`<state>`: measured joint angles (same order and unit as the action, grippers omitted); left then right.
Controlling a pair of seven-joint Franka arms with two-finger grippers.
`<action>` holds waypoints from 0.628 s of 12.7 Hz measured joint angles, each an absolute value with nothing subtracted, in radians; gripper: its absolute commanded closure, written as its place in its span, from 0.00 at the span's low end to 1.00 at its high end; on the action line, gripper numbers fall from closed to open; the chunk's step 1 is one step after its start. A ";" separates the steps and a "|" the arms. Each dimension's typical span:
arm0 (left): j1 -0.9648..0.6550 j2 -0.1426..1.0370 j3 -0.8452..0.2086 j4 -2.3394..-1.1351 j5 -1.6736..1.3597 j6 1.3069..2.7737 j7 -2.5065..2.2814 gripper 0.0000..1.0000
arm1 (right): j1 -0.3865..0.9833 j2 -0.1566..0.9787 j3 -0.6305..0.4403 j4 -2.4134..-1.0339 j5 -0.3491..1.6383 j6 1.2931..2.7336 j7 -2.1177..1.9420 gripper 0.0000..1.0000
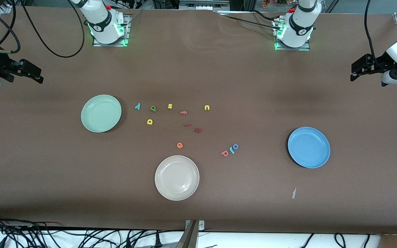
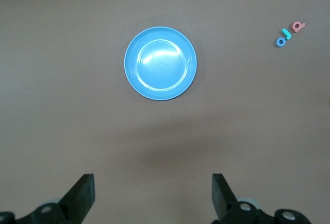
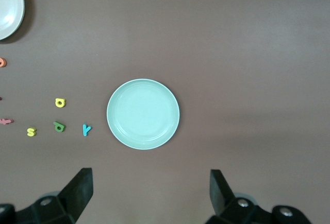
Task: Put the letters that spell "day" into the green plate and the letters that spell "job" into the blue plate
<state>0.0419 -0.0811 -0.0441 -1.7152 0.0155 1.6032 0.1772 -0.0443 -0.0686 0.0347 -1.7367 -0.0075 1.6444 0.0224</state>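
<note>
The green plate lies toward the right arm's end. Beside it are the teal y, green a and yellow d. The blue plate lies toward the left arm's end. The pink b, teal j and blue o sit together beside it. My right gripper hangs open over bare table by the green plate. My left gripper hangs open over bare table by the blue plate.
A cream plate lies nearest the front camera. Between the plates lie a yellow s, pink f, yellow u, two dark red letters and an orange e. A white scrap lies near the blue plate.
</note>
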 measured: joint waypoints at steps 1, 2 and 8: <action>0.042 -0.081 -0.044 -1.715 0.015 1.603 0.177 0.00 | -0.044 -0.068 0.035 -1.737 -0.008 1.643 0.023 0.00; 0.042 -0.081 -0.044 -1.715 0.015 1.603 0.177 0.00 | -0.044 -0.068 0.035 -1.738 -0.008 1.642 0.023 0.00; 0.042 -0.081 -0.044 -1.715 0.015 1.603 0.177 0.00 | -0.038 -0.051 0.040 -1.741 -0.005 1.639 0.085 0.00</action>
<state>0.0420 -0.0810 -0.0441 -1.7152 0.0155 1.6032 0.1772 -0.0376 -0.0508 0.0402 -1.7409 -0.0053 1.6394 0.0850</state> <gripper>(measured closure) 0.000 0.000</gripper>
